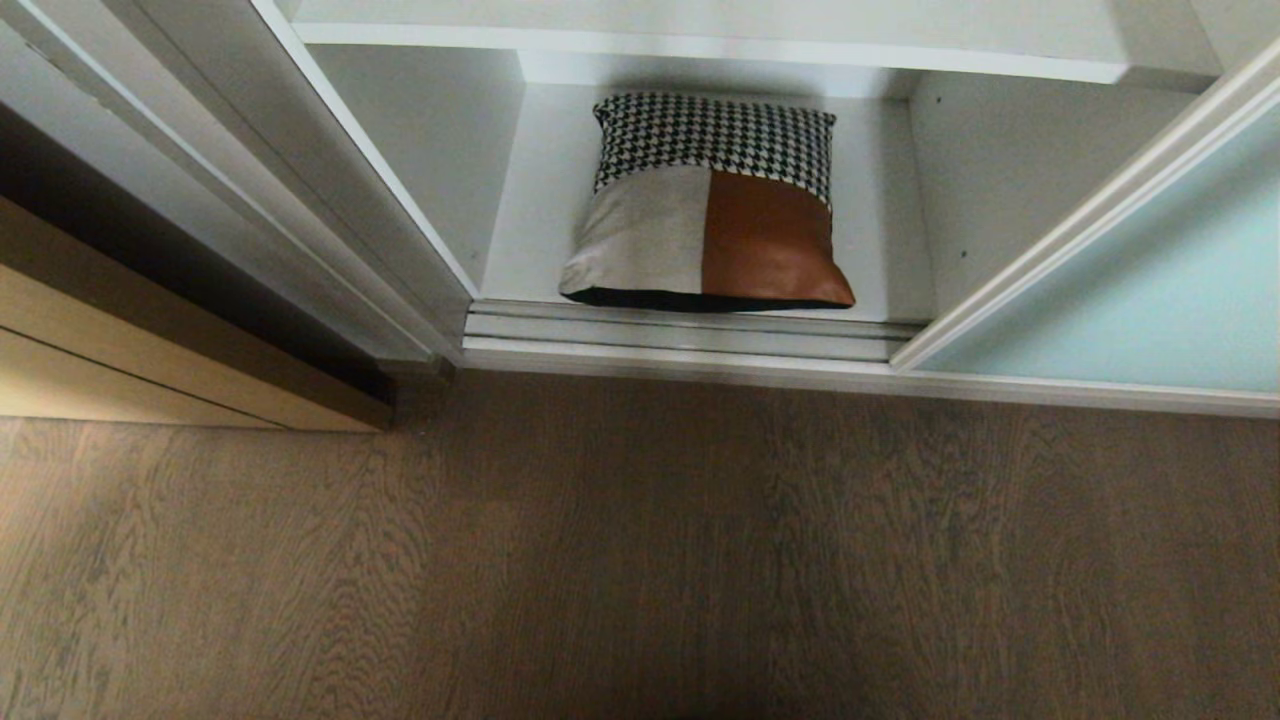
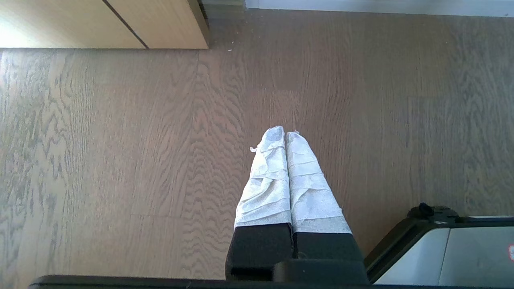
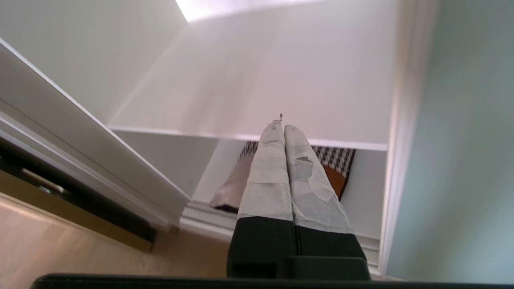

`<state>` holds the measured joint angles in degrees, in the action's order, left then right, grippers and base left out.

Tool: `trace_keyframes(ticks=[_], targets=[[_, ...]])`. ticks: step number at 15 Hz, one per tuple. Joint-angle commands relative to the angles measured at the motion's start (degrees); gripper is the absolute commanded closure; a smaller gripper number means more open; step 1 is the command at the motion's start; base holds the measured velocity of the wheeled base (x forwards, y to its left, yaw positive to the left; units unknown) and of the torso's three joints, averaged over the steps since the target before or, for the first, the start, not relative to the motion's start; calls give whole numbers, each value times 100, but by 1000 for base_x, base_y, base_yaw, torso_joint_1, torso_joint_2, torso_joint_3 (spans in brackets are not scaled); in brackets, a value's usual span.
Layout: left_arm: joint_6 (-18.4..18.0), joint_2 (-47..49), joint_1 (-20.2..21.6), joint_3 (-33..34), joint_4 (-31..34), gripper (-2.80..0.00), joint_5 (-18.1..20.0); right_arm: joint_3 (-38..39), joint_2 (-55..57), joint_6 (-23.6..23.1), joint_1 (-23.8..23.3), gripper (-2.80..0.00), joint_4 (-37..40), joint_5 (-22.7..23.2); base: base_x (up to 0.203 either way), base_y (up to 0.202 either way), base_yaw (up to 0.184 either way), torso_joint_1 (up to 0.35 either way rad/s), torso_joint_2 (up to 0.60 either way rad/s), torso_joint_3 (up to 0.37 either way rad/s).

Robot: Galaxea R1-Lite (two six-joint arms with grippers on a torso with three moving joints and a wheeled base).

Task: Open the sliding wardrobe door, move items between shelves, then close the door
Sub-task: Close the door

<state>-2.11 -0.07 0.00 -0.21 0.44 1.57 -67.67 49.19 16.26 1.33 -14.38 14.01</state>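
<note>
Square houndstooth-leather cushion [image 1: 707,205] on matt white shelf [image 1: 530,230]

Cushion [image 1: 706,205] on bottom shelf [image 1: 530,240]; sliding door [image 1: 1130,290] open.

The bottom shelf [image 1: 880,255] — a flat white board between white side walls — carries one square cushion [image 1: 708,205], lying flat near the front edge, just behind the metal floor track [image 1: 690,335]; beyond the track, a grey-brown wooden floor [image 1: 640,560]
</note>
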Motion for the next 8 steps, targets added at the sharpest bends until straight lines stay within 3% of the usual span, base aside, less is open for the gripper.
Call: trace_keyframes(ticks=[1, 3, 8], targets=[[0, 7, 0, 2, 0, 0, 1, 88, -518, 23, -204, 0, -12, -198, 0, 0, 0, 0, 0, 0], [0, 7, 0, -6, 0, 0, 1, 15, -481, -5, -434, 0, -60, -517, 0, 0, 0, 0, 0, 0], [0, 7, 0, 3, 0, 0, 1, 55, -199, 47, -1461, 0, -127, -477, 0, 0, 0, 0, 0, 0]])
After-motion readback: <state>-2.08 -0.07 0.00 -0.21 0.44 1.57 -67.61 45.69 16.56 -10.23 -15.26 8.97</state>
